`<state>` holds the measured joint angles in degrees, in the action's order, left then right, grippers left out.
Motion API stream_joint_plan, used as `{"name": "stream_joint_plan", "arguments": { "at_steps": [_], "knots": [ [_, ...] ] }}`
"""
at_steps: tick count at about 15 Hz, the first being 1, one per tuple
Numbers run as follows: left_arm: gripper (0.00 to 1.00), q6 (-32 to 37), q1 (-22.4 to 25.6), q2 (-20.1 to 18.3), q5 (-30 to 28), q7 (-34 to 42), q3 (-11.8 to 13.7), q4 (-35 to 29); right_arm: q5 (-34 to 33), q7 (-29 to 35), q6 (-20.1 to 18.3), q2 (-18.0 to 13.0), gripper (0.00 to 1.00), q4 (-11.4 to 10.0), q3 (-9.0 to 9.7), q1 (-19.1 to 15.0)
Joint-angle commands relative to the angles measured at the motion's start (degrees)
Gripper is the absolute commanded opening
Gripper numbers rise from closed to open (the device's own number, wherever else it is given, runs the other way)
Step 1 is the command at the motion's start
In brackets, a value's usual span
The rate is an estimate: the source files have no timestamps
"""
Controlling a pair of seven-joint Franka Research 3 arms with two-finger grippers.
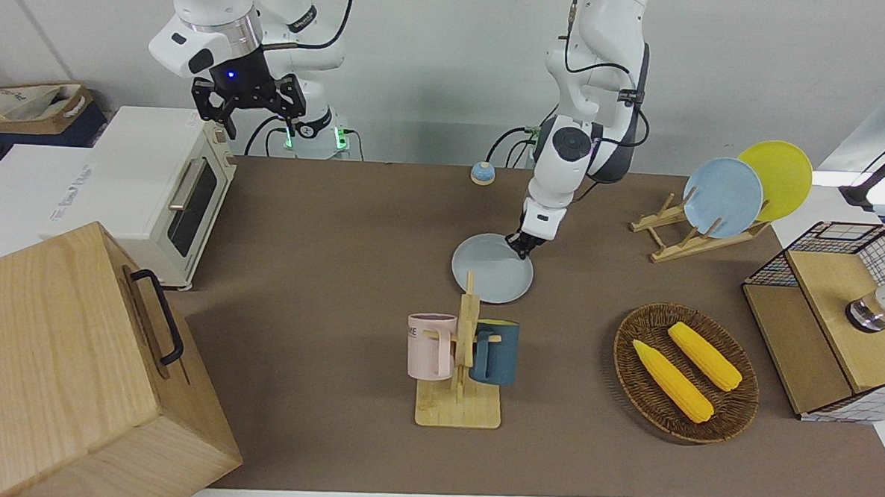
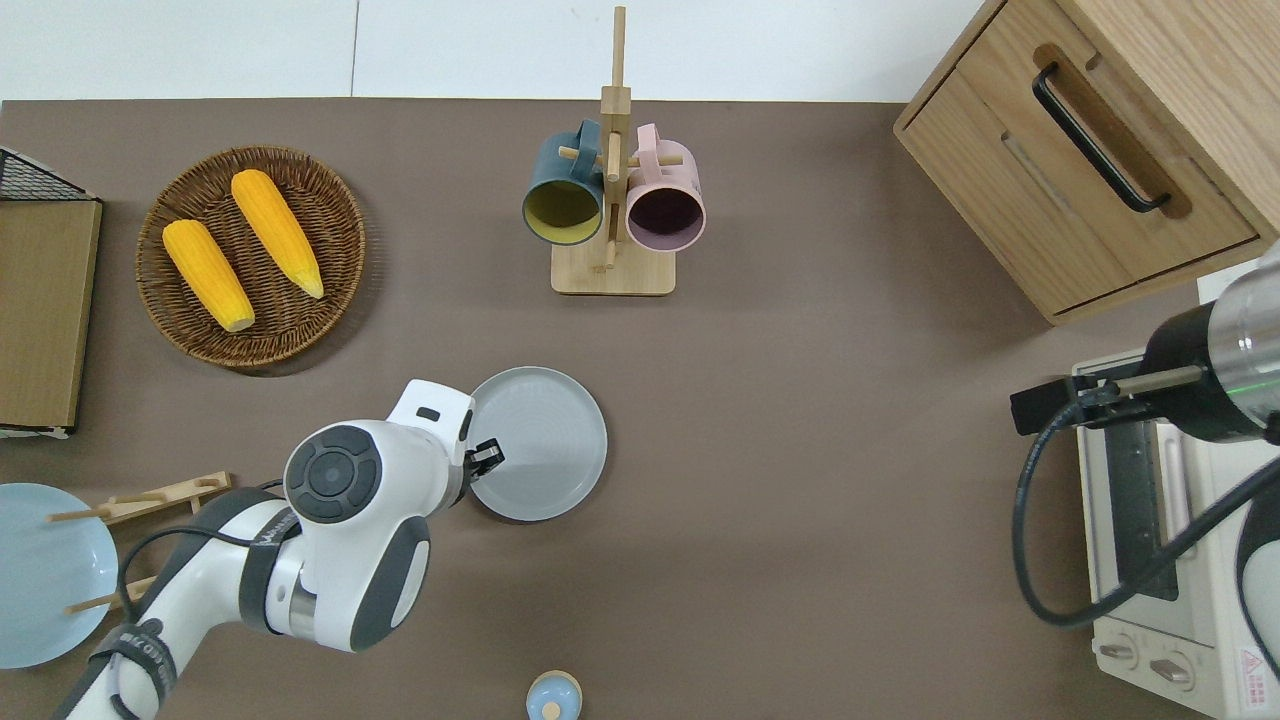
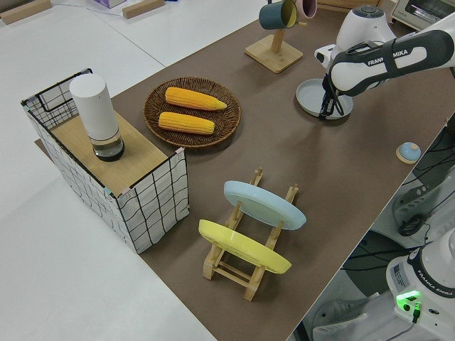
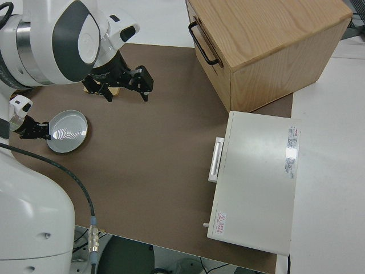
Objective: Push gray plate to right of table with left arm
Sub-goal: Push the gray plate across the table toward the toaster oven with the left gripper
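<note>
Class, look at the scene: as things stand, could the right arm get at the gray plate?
Probably yes: the table between the parked right gripper and the gray plate looks bare. The left gripper touches only the plate's edge toward the left arm's end.

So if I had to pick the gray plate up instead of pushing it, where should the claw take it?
Take the gray plate by its low rim, from the edge toward the left arm's end of the table, where the left claw already is. The plate lies flat, so only the rim gives a thin lip to pinch, one finger above and one slipped under. The mug rack stands farther from the robots.
</note>
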<state>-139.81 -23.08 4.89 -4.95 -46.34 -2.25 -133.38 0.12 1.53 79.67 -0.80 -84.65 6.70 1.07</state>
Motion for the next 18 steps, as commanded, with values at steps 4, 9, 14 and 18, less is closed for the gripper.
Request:
{"name": "stream_joint_plan", "arguments": {
  "at_steps": [4, 9, 14, 18],
  "knots": [
    [0.0, -0.3, -10.7, 11.4, 0.2, -14.0, 0.4, 11.0, 0.6, 0.1, -0.8, -0.2, 0.983, 0.5, 0.86, -1.2],
    [0.0, -0.2, -15.9, 16.4, 0.3, -21.3, 0.1, 18.1, 0.6, 0.1, -0.8, -0.2, 0.983, 0.5, 0.86, -1.2],
    [0.0, -0.2, -18.7, 20.7, 0.3, -26.4, -0.8, 24.4, 0.6, 0.1, -0.9, -0.2, 0.983, 0.5, 0.77, -1.2],
    [0.0, -0.4, -21.0, 21.7, 0.2, -28.0, -1.1, 25.2, 0.6, 0.1, -0.8, -0.2, 0.983, 0.5, 0.77, -1.2]
  ]
}}
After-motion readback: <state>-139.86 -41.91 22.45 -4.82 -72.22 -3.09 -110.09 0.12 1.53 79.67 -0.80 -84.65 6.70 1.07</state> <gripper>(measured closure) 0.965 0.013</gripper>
